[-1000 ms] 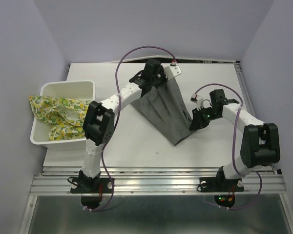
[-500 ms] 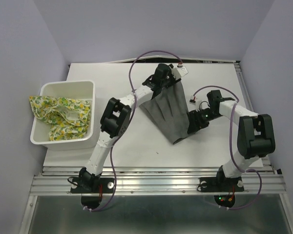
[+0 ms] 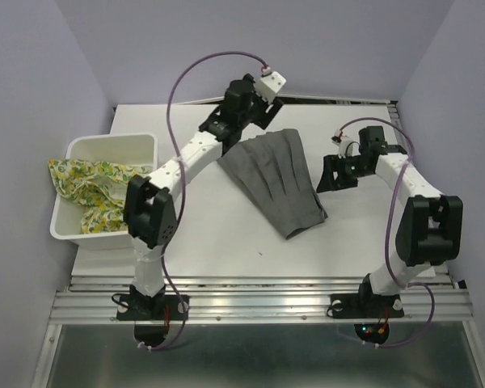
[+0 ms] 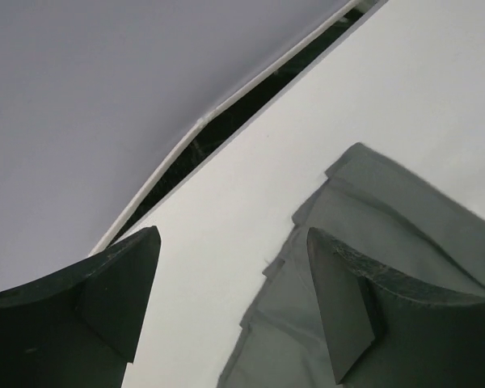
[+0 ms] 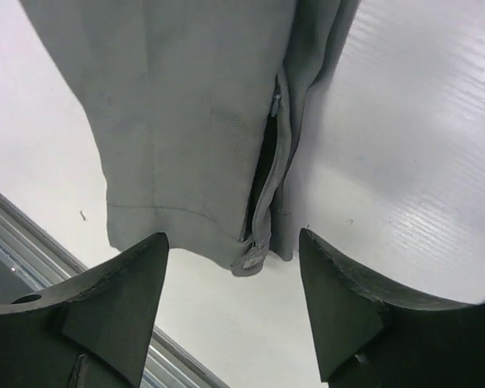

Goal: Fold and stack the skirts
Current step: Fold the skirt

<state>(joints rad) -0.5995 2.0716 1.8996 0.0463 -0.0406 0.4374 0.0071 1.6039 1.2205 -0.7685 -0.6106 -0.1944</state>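
The grey skirt (image 3: 275,182) lies flat mid-table (image 3: 210,234), with its narrow waistband end nearest at 5 o'clock and its pleated hem fanned towards 11. At the skirt's 3 o'clock the right gripper (image 3: 326,176) hangs with jaws spread wide, gripping nothing. At 9 o'clock the lemon-print skirt (image 3: 97,190) sits crumpled in the white basket (image 3: 113,139), spilling over its left rim. Farthest, at 12 o'clock, the left gripper (image 3: 255,121) hangs over the hem, jaws wide and empty.

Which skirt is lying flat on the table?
The grey skirt, spread out with its pleats showing on the table. The lemon-print skirt is bunched up in the basket, spilling over its left rim.
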